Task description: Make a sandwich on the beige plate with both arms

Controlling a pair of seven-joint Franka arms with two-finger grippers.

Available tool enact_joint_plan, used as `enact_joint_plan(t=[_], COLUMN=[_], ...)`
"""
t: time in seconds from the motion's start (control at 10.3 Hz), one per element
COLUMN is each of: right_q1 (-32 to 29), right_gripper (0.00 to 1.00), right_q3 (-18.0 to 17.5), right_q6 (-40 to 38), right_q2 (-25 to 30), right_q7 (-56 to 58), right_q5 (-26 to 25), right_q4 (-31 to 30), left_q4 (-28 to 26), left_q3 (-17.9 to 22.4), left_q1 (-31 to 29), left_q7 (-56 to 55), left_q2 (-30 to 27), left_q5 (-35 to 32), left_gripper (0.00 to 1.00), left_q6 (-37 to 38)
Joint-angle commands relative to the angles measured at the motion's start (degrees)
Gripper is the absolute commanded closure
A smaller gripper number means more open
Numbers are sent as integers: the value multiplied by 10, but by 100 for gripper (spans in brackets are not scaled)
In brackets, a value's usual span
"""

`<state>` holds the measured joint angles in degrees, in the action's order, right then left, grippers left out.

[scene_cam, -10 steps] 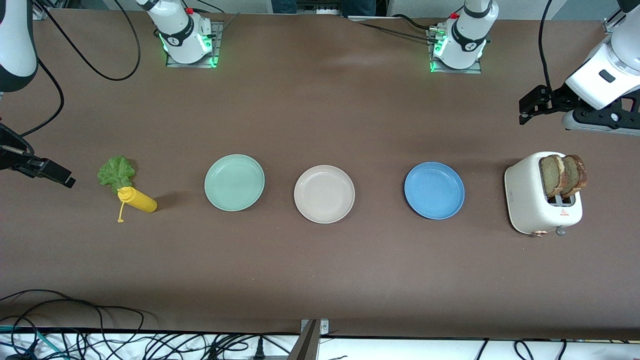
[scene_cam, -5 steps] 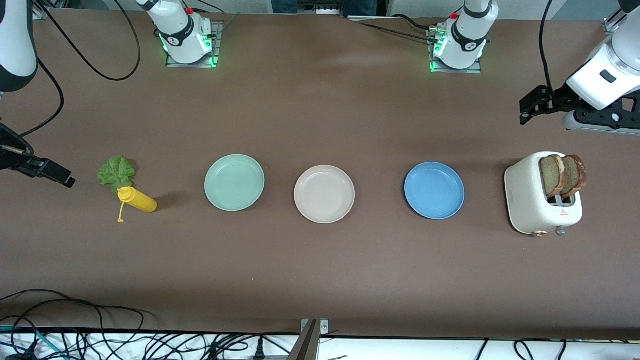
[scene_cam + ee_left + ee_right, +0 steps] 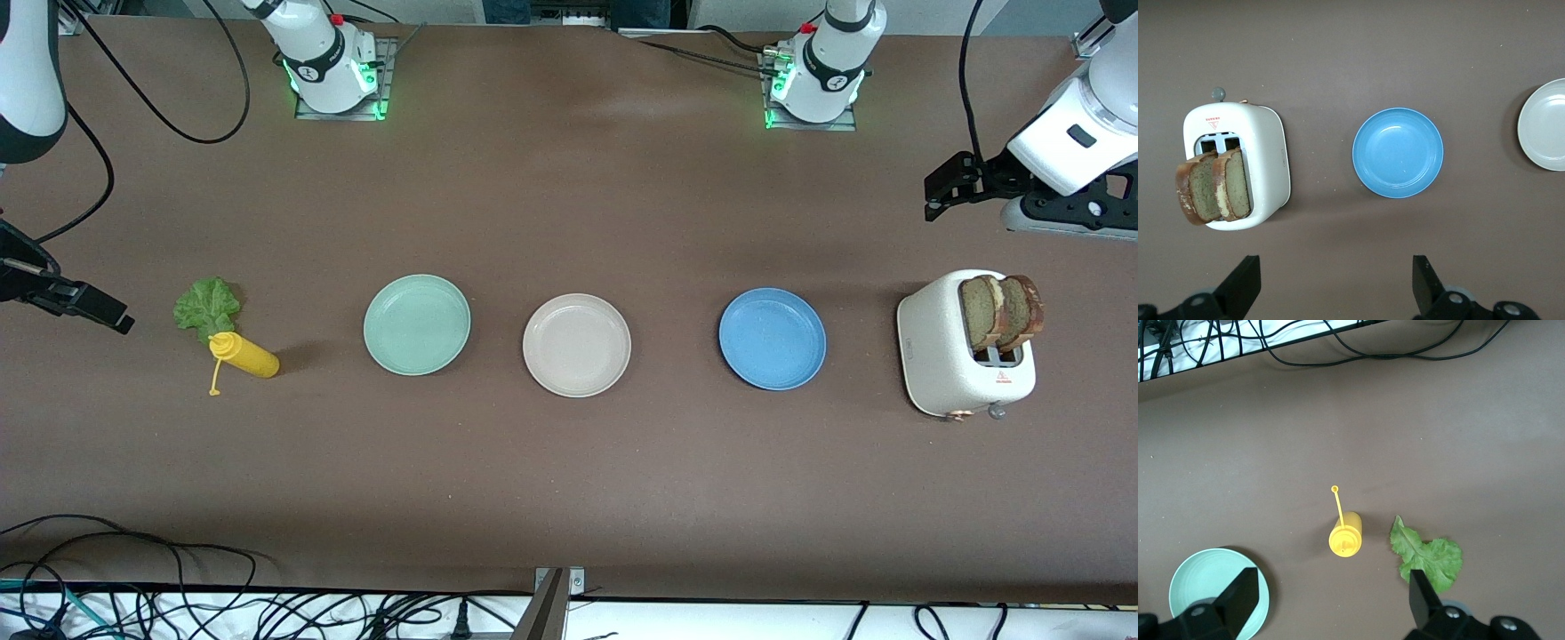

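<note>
The beige plate [image 3: 576, 345] lies bare at mid-table between a mint green plate and a blue plate; its edge shows in the left wrist view [image 3: 1546, 125]. Two brown bread slices [image 3: 1000, 311] [image 3: 1211, 187] stand in a white toaster [image 3: 942, 356]. A green lettuce leaf [image 3: 206, 304] [image 3: 1428, 560] lies at the right arm's end. My left gripper [image 3: 931, 197] [image 3: 1336, 280] hangs open and empty over bare table beside the toaster. My right gripper [image 3: 111, 316] [image 3: 1331, 600] hangs open and empty over the table beside the lettuce.
A yellow squeeze bottle [image 3: 242, 354] [image 3: 1345, 537] stands beside the lettuce, nearer the front camera. The mint green plate [image 3: 416, 324] [image 3: 1198, 587] and blue plate [image 3: 772, 338] [image 3: 1398, 152] flank the beige one. Cables [image 3: 178, 596] run along the table's near edge.
The left arm has not moved. Nothing on the table has moved, and both grippers stay open.
</note>
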<state>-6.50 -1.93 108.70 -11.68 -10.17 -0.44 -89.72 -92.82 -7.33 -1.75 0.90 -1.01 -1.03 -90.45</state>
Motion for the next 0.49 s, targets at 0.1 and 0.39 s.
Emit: enact_joint_plan(t=[0.1, 0.39], right_q1=[-1, -1], right_gripper=[0, 0], right_q3=[-1, -1], right_q6=[-10, -17], right_q2=[9, 8], right_q7=[-8, -7], right_q5=[-3, -3], right_q4=[-6, -5], left_q4=[19, 19], left_q3=[-3, -3], left_q1=[-6, -6], left_q7=[4, 4], left_q2=[7, 7], left_q5=[11, 11], left_gripper=[0, 0], left_q6=[13, 13])
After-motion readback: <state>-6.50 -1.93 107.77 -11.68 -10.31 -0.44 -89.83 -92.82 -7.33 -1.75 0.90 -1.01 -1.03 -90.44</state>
